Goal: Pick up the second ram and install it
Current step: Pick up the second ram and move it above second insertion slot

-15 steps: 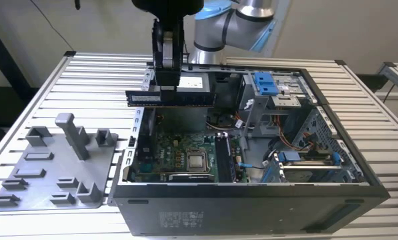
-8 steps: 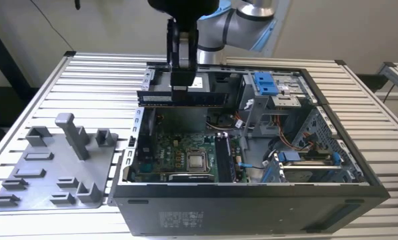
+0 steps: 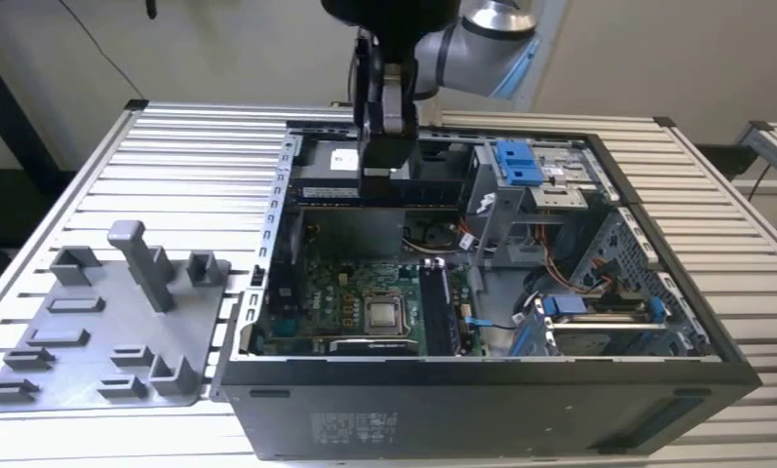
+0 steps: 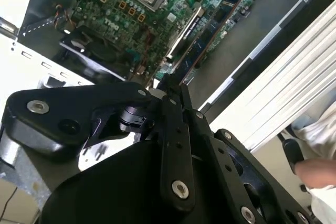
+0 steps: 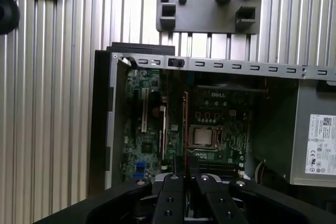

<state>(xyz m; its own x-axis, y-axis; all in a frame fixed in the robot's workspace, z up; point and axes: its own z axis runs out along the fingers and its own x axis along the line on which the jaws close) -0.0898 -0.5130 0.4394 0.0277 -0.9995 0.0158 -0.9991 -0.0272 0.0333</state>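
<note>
One second ram [image 3: 421, 191] clamped between two fingers [image 4: 176, 124] (over one open case [image 3: 492, 400]).

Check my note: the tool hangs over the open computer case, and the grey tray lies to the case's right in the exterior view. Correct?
No: the grey tray lies at the exterior view's left of the computer case, not the right. The tool does hang over the open case.
</note>
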